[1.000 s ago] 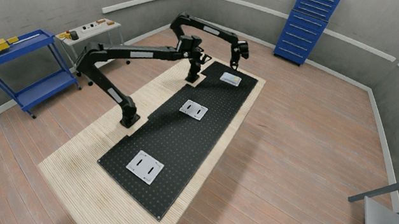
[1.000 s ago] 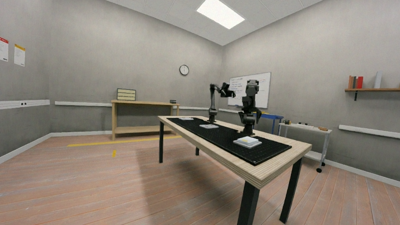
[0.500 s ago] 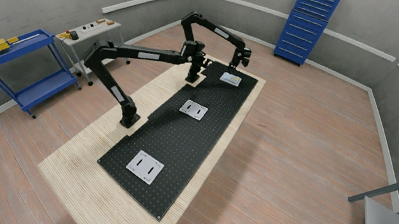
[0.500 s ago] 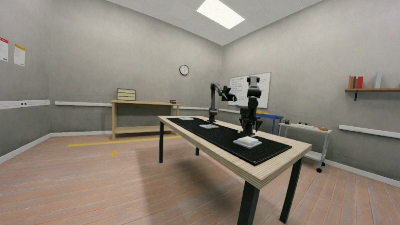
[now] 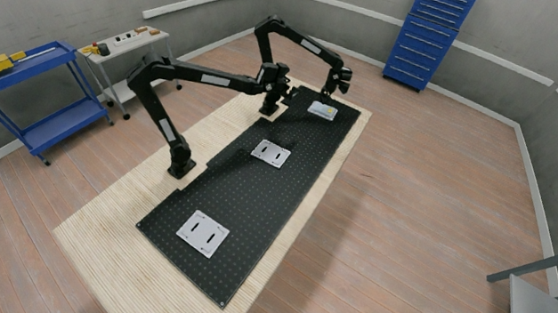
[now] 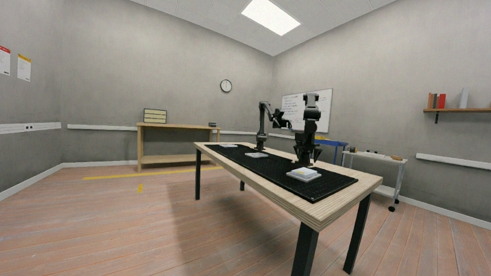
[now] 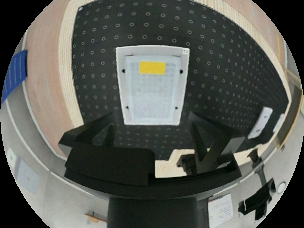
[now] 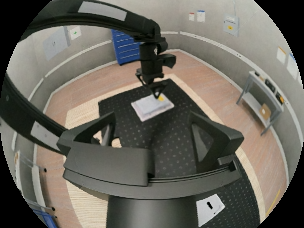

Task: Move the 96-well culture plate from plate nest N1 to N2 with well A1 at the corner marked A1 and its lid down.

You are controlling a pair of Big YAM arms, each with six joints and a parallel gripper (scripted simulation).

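The lidded culture plate, pale with a yellow label, sits in nest N1. Its lid looks level; well lettering is unreadable. My left gripper is open, pointing down above the plate, not touching it. My right gripper is open and empty, raised above the board between N1 and the middle nest. An empty middle nest and an empty nest at the right end lie on the board.
The black perforated board bears all the nests on the wooden table. The right arm's links stretch high over the table toward the left arm's base. Carts stand behind the arms.
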